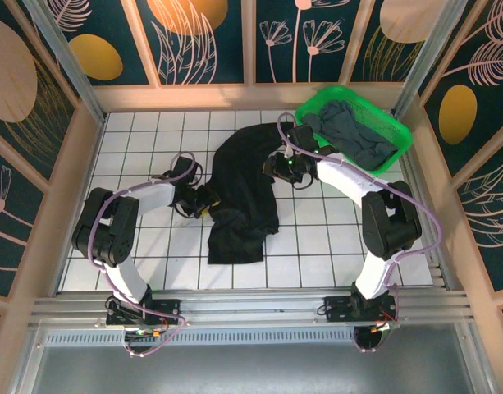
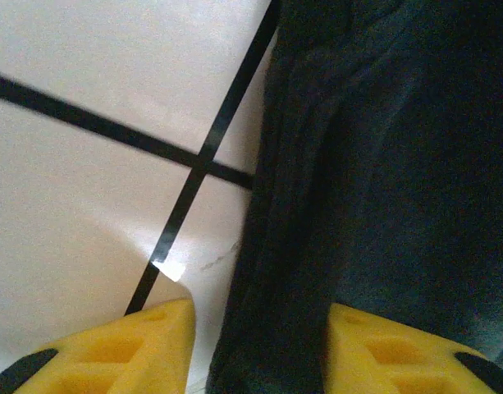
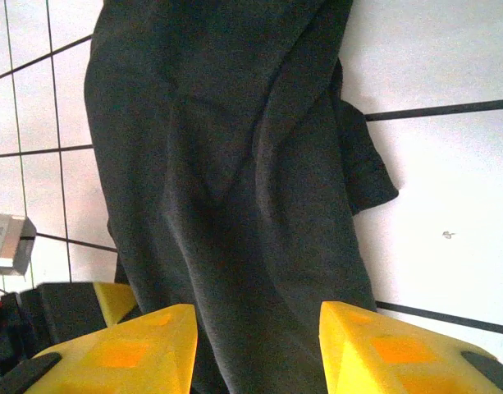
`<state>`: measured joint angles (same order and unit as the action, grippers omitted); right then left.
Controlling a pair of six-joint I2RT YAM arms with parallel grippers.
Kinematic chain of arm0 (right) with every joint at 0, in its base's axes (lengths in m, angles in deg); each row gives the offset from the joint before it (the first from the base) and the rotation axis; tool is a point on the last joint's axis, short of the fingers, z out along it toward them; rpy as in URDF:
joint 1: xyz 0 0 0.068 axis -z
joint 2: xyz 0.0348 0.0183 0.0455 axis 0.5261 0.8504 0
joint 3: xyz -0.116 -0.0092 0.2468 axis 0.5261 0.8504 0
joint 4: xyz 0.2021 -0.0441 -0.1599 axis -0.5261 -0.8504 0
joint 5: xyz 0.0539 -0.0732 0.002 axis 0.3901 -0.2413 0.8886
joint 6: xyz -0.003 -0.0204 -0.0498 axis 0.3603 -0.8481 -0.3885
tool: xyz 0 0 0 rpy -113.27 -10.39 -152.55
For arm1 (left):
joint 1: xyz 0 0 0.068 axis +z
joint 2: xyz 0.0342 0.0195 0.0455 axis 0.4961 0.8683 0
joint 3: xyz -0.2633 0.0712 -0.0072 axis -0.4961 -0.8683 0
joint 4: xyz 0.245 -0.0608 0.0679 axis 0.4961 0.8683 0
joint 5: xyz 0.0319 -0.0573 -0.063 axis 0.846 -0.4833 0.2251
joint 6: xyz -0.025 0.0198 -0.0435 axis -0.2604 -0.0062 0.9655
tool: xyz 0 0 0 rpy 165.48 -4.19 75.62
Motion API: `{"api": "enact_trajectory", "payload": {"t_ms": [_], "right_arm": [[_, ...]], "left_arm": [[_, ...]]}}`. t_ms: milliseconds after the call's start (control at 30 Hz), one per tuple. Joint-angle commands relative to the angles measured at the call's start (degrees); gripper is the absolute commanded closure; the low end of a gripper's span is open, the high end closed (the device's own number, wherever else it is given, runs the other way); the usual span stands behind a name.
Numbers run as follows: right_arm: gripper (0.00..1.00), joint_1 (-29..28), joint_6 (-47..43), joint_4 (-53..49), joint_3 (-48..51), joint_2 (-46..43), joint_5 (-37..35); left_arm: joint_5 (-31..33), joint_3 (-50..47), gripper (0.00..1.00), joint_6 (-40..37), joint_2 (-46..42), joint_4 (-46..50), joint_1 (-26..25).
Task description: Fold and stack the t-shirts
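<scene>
Your black t-shirt [image 1: 243, 193] lay rumpled on the tiled table [image 1: 333, 246], its long axis running from 1 o'clock to 7 o'clock in the top view. The left gripper [image 1: 203, 203] straddled its 9 o'clock edge and the right gripper [image 1: 282, 168] hovered above its 2 o'clock edge. Both pairs of yellow fingers [image 3: 144, 336] stood partly apart, only the left pair with cloth between them, and you could not tell whether that pair truly pinched it.

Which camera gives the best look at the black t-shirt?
The top view: the whole black t-shirt lies crumpled on the tiles. Each wrist view catches a close patch of folds beyond yellow fingers.
</scene>
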<state>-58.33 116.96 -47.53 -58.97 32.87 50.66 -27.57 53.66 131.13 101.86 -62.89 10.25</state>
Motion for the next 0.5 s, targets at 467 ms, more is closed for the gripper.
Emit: {"api": "enact_trajectory", "payload": {"t_ms": [467], "right_arm": [[0.56, 0.1, 1.8, 2.8, 3.8, -3.6, -0.3]], "left_arm": [[-1.9, -8.5, 0.50, 8.0, -10.6, -2.5, -3.6]]}}
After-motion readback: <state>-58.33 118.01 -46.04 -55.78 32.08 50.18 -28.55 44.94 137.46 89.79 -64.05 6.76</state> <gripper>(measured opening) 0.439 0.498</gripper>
